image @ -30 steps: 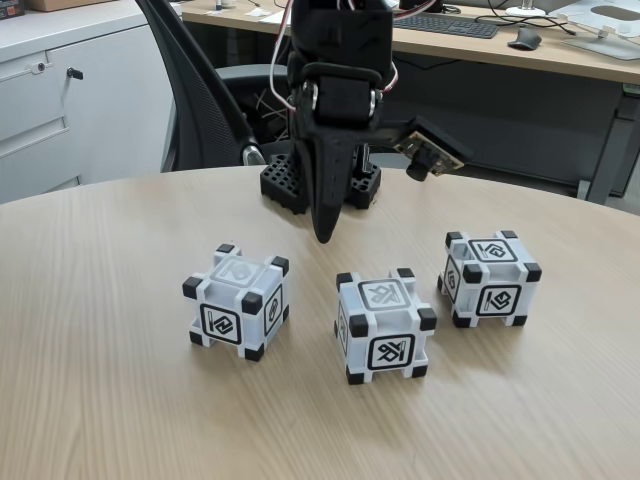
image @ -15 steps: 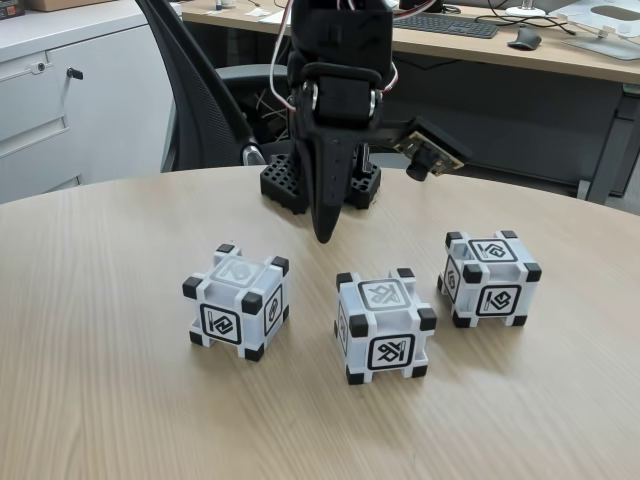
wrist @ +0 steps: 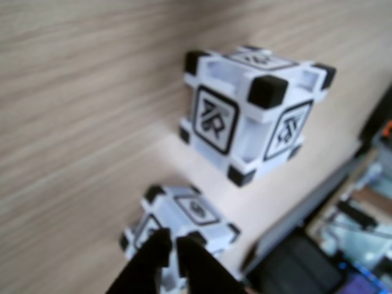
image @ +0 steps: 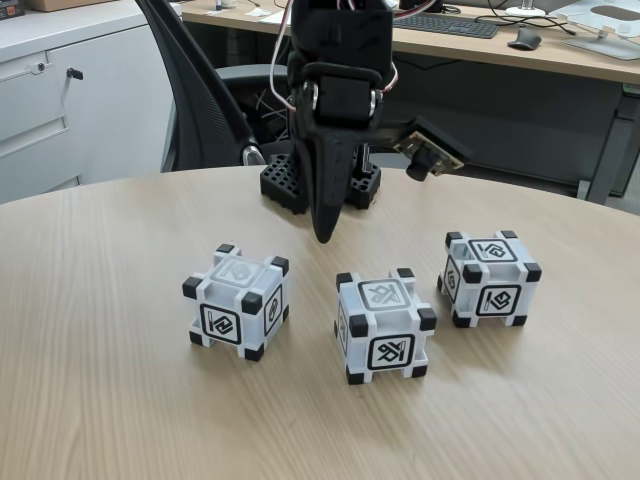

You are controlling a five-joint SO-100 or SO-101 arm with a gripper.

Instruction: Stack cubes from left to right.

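Three light grey-white plastic cubes with black corner blocks, left (image: 236,301), middle (image: 385,325) and right (image: 488,278), are sitting apart on the round wooden table (image: 100,400). My black gripper (image: 323,236) is hanging above them, fingers together, its tip hiding part of one blurred cube in the wrist view.

Black arm upper centre of fixed view, pincer (image: 324,236) pointing down at a slant, fingers pressed together, holding nothing.
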